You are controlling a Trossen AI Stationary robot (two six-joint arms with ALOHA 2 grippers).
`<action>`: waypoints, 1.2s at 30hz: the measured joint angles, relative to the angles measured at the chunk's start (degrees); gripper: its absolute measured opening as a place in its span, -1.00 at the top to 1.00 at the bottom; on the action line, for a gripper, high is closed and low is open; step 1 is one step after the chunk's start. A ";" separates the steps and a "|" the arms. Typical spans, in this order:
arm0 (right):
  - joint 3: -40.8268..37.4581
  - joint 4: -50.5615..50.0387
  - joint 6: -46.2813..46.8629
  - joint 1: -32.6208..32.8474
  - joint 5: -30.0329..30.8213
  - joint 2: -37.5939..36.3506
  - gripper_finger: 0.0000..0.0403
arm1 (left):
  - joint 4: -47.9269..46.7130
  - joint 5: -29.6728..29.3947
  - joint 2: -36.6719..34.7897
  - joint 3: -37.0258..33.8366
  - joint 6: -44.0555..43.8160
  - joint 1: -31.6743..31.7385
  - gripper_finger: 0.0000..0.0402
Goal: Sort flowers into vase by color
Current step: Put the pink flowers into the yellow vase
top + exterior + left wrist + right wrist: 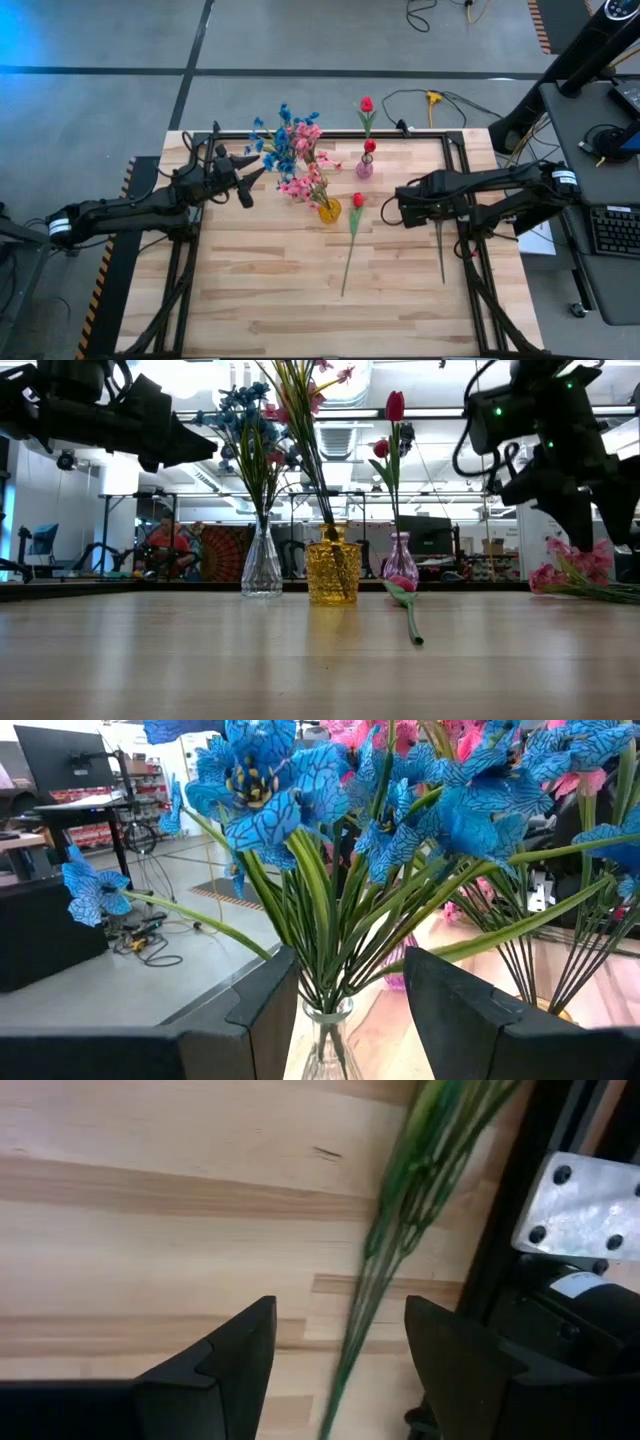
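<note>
Blue flowers (278, 148) stand in a clear glass vase (261, 565), pink sprays (308, 160) in a yellow vase (330, 211), and red tulips (367, 120) in a small pink vase (365, 168). One red tulip (352, 235) lies flat on the table. A pink spray (572, 568) also lies flat, at the right; its green stems (385, 1270) run between the fingers of my open right gripper (340, 1350), which points down over them without plainly touching them. My left gripper (345, 1010) is open and level, just short of the clear vase's neck (325, 1025).
The three vases stand close together at the table's far middle. The black metal frame (505, 1250) and a mounting plate (575, 1205) lie right beside the right gripper. Cables (430, 98) lie on the floor beyond the far edge. Bare wood (270, 290) spreads toward the near edge.
</note>
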 joint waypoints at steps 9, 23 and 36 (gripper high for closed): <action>-4.41 0.93 1.76 -0.64 0.16 1.80 -0.07 | -1.38 0.00 0.20 0.00 0.03 0.00 0.17; -5.65 4.04 0.51 -3.13 2.65 9.51 -0.07 | -1.36 -0.02 0.12 0.00 0.03 0.00 0.17; -5.78 7.88 -5.60 -10.61 3.66 11.90 -0.07 | -1.38 -0.02 0.20 0.00 0.01 0.00 0.17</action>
